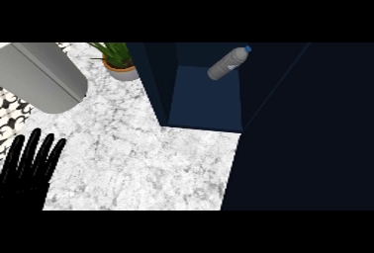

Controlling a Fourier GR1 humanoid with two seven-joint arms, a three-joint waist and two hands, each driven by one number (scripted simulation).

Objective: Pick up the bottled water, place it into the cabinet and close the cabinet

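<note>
The bottle [232,63] lay inside the open cabinet [205,101]. The left hand [29,160] rested at the desk's [146,163] left edge, fingers apart. Closing needed 1 even push, I judged.

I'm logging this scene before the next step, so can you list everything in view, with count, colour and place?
bottled water: one, grey with a blue cap, tilted inside the open cabinet, upper middle
cabinet: one, dark blue, open, standing on the counter's far side
dark panel: one, near-black blue, fills the right of the view, possibly the cabinet's door
potted plant: one, green leaves in a tan pot, top, just left of the cabinet
grey container: one, rounded, top left on the counter
counter: one, white and grey marble, centre
patterned surface: one, black and white, left edge
left hand: one, black, fingers straight and up, resting at lower left
right hand: not in view
</note>
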